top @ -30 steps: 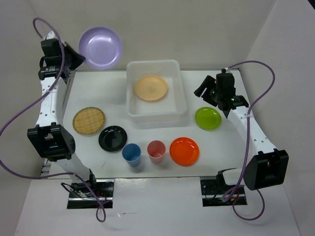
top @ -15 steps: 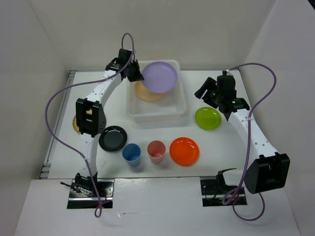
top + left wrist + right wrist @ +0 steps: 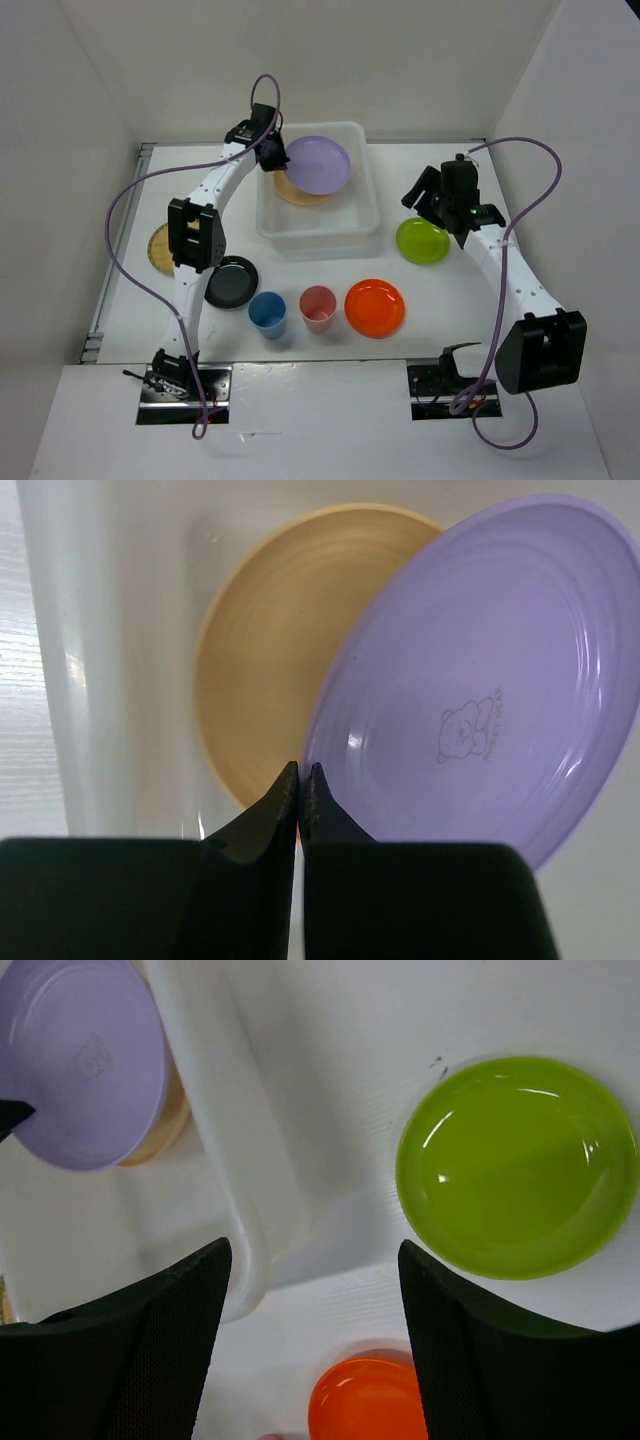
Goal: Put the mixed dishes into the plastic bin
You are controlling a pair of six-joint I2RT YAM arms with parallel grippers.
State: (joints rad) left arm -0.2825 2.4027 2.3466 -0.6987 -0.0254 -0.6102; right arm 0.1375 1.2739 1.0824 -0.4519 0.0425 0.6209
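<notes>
My left gripper (image 3: 274,154) (image 3: 301,770) is shut on the rim of the lilac plate (image 3: 320,164) (image 3: 480,670). It holds that plate tilted inside the plastic bin (image 3: 320,236) (image 3: 100,630), over the peach plate (image 3: 293,190) (image 3: 265,650) lying on the bin floor. My right gripper (image 3: 432,200) (image 3: 315,1250) hangs open and empty just right of the bin, beside the lime green plate (image 3: 422,240) (image 3: 515,1165). On the table in front sit the orange plate (image 3: 374,306) (image 3: 365,1400), black plate (image 3: 235,282), blue cup (image 3: 267,313) and pink-red cup (image 3: 318,307).
The tan woven plate (image 3: 157,250) lies at the left, partly hidden behind my left arm. White walls close the table at the back and both sides. A purple cable loops off each arm.
My left arm swung from beyond the table's far left corner to over the bin, carrying the lilac plate, then lowered it toward the peach plate. My right gripper shifted slightly.
</notes>
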